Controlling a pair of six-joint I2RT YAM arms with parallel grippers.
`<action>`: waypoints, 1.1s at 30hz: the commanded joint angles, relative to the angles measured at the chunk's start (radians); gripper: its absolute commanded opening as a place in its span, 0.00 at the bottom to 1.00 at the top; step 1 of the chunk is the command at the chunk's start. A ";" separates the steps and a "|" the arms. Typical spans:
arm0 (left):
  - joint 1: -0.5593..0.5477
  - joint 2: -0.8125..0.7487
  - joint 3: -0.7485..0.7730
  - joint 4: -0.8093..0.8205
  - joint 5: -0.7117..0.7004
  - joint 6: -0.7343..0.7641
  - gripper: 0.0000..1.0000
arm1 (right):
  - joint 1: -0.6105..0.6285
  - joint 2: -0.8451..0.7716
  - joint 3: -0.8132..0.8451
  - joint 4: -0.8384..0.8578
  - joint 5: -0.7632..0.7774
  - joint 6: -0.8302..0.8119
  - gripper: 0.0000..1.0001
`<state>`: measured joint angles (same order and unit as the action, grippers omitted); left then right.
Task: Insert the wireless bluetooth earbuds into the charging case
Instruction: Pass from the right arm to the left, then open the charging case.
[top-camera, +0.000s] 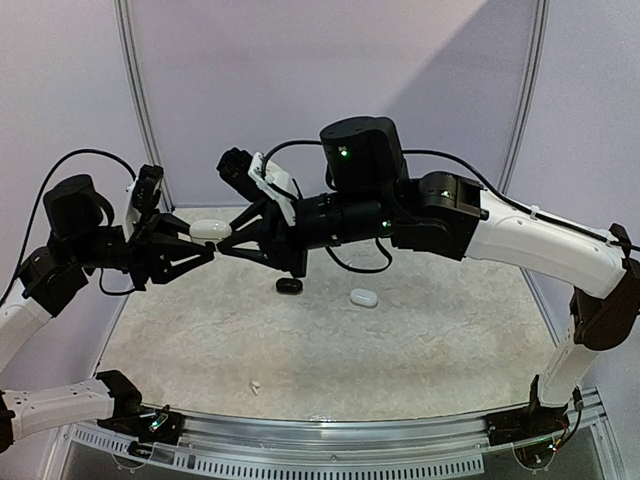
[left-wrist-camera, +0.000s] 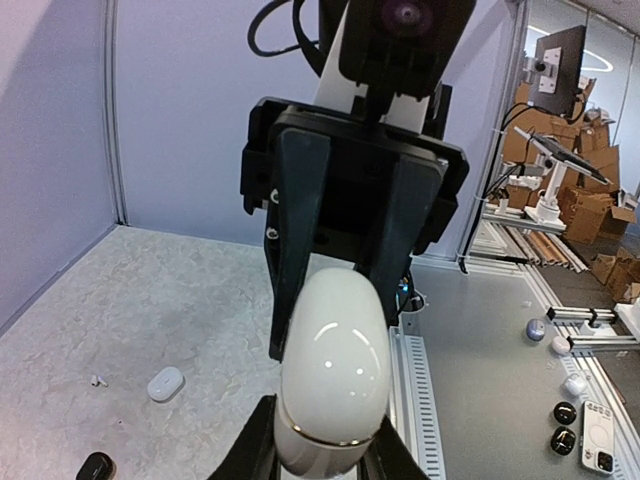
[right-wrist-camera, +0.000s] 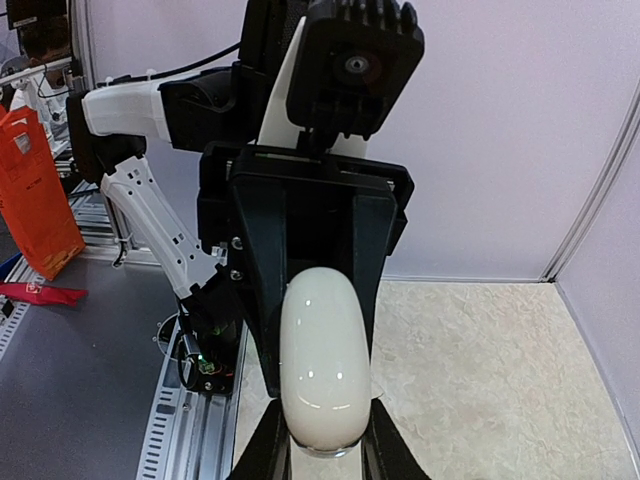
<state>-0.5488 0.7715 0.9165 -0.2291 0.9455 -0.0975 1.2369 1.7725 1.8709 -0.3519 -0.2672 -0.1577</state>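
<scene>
Pale lilac walls (top-camera: 300, 80) enclose the speckled cream desk (top-camera: 420, 350), a metal rail (top-camera: 330, 430) along its near edge; cardboard boxes (left-wrist-camera: 590, 200) stack beyond, above grey floor (right-wrist-camera: 70, 400).

Left arm (top-camera: 45, 275) and right arm (top-camera: 530, 245) reach inward, wrists level, facing each other mid-air; left end effector (top-camera: 205, 241) and right end effector (top-camera: 229, 240) each clamp opposite ends of one white case (top-camera: 210, 229).

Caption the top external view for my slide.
The left gripper and right gripper hold one charging case aloft; a black case, white case and earbud lie on the table.
</scene>
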 joint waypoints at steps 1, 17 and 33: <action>-0.016 -0.015 0.014 -0.005 0.014 -0.003 0.00 | 0.005 0.028 0.011 -0.032 0.014 -0.002 0.00; -0.016 -0.050 0.007 -0.087 -0.053 0.065 0.00 | 0.004 0.009 0.011 -0.042 0.085 0.015 0.58; -0.016 -0.076 0.001 -0.170 -0.094 0.227 0.00 | 0.004 -0.028 0.052 -0.098 0.070 0.023 0.99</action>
<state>-0.5499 0.6975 0.9161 -0.3416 0.8734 0.0380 1.2388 1.7771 1.8874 -0.4458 -0.1787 -0.1463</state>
